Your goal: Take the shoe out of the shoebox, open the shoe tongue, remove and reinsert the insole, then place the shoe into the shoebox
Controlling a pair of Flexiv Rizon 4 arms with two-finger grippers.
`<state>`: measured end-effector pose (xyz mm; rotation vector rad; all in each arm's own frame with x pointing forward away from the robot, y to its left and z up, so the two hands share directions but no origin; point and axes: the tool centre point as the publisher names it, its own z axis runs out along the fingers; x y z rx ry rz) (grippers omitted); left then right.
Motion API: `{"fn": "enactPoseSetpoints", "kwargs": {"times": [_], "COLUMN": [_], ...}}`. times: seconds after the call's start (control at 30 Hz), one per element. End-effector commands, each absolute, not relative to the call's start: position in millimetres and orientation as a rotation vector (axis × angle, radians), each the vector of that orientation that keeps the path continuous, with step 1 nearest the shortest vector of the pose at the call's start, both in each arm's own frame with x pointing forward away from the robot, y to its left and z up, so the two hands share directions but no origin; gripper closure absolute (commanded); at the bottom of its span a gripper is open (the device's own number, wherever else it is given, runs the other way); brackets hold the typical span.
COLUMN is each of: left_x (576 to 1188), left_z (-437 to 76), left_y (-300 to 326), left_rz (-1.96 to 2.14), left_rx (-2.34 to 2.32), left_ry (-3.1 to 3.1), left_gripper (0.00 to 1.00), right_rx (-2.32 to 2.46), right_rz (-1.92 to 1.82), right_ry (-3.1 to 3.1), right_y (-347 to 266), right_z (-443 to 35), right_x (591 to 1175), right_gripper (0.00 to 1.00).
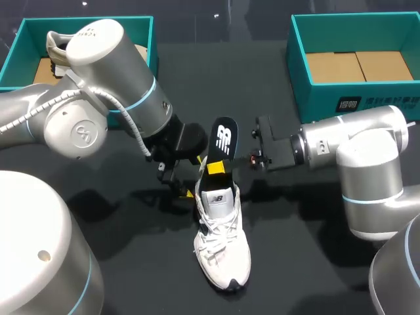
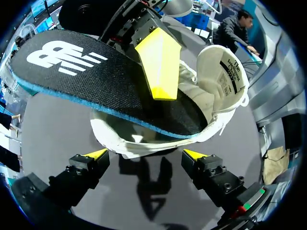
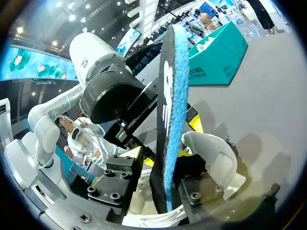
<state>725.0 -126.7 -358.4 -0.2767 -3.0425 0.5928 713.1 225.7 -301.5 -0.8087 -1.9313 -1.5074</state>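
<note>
1. Grip on the insole (image 3: 169, 120) is the first weak point. The right jaws are part open around it, one at each flat side. Its front part sits inside the shoe (image 1: 222, 246) and its logo end sticks out above the heel. If they take a shallow pinch, I judge the insole can slip or twist between the jaws, or bend and jam in the shoe.
2. The left jaws are released, with the two yellow tips spread near the heel and touching nothing that I can see. So nothing holds the shoe, and it can slide or tip on the table (image 1: 315, 262) and follow the insole.
3. The tongue (image 2: 223, 72) is folded open. If it falls back, it can cover the opening.
4. The shoebox (image 1: 315, 98) stands well apart from the shoe, at the far right of the table.
</note>
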Motion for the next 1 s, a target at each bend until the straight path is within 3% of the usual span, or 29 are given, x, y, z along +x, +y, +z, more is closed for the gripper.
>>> {"fn": "enactPoseSetpoints", "kwargs": {"times": [0.03, 0.2, 0.33, 1.0], "left_x": [724, 724, 724, 724], "left_z": [-359, -359, -359, -359], "left_y": [-127, -127, -127, -127], "left_rz": [0.591, 0.591, 0.591, 0.591], "left_rx": [-0.278, -0.278, -0.278, -0.278], "left_ry": [-3.045, -3.045, -3.045, -3.045], "left_gripper": [0.0, 0.0, 0.0, 0.0], "right_rx": [-0.806, -0.796, -0.791, -0.844], "right_rz": [-1.487, -1.482, -1.477, -1.447], "right_ry": [-1.945, -1.941, -1.937, -1.873], "right_y": [220, 218, 218, 226], "right_z": [-295, -297, -298, -331], "right_x": [717, 724, 727, 705], "right_gripper": [0.69, 0.73, 1.0, 1.0]}}
